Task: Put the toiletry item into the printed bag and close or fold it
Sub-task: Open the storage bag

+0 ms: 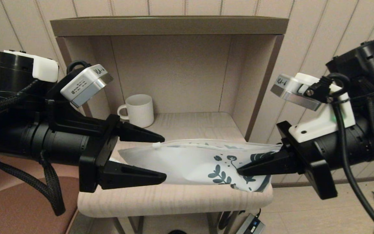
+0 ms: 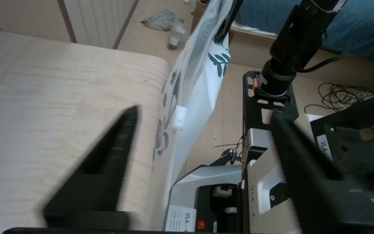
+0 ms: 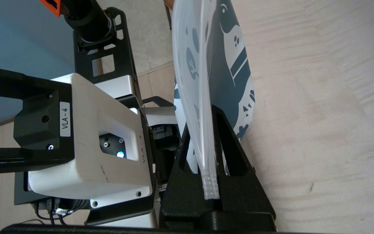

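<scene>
A: How is the printed bag (image 1: 193, 162) held?

B: At centre frame, above the table (image 1: 174, 201), its printed end is clamped by the right gripper (image 1: 258, 164). The left gripper (image 1: 161, 157) is spread wide around the other end, near the zip slider (image 1: 156, 145).

A: And its handling?

B: It is judged light, limp and slippery; the stiffer zip edge should be gripped. The toiletry item cannot be seen.

A: Obstacles?

B: A mug (image 1: 139, 110) stands behind, in the alcove, well apart.

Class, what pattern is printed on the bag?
Dark teal leaves and flowers on white, clearest on the printed bag in the head view.
</scene>
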Motion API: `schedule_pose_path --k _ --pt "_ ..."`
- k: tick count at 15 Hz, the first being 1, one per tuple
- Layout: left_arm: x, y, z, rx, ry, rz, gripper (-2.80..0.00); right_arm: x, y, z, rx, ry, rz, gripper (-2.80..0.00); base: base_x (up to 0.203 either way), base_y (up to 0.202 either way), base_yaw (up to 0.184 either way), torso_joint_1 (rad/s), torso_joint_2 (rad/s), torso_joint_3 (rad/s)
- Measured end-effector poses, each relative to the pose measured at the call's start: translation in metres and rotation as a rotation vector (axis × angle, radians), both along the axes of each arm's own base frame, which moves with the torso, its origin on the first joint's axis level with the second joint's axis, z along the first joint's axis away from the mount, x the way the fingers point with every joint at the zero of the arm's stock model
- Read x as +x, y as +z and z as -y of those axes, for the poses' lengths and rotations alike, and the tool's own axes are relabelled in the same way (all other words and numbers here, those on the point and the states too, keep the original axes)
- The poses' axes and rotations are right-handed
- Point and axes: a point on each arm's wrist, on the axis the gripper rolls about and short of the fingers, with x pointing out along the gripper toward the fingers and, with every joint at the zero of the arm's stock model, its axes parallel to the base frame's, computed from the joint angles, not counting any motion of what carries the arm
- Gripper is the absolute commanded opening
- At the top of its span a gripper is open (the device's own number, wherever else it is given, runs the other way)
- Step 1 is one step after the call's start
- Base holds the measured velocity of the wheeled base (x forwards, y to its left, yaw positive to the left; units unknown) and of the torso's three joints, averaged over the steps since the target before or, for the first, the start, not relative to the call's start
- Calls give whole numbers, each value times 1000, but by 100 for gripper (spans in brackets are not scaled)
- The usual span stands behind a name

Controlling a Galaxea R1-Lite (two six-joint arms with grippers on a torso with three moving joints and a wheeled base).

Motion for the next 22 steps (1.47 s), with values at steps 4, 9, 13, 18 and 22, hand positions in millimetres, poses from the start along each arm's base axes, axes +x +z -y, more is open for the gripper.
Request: schedule_pose_path --k 4,9,13,18,22 --pt "1 2 1 -5 -3 7 -280 0 -1 0 -3 0 -4 -280 0 0 0 0 0 0" --pt "0 1 2 -2 -8 1 -280 0 1 0 3 3 5 -280 0 0 0 0 0 0" --pt "-2 -3 1 5 -9 -10 -280 -1 2 0 4 0 7 -280 0 0 0 0 0 0" --pt "-5 -12 -1 22 -24 20 -280 -6 -2 6 -4 -10 -3 -280 0 0 0 0 0 0" --pt "-7 -14 -2 26 -24 13 -280 -13 1 14 5 -28 14 -280 0 0 0 0 0 0"
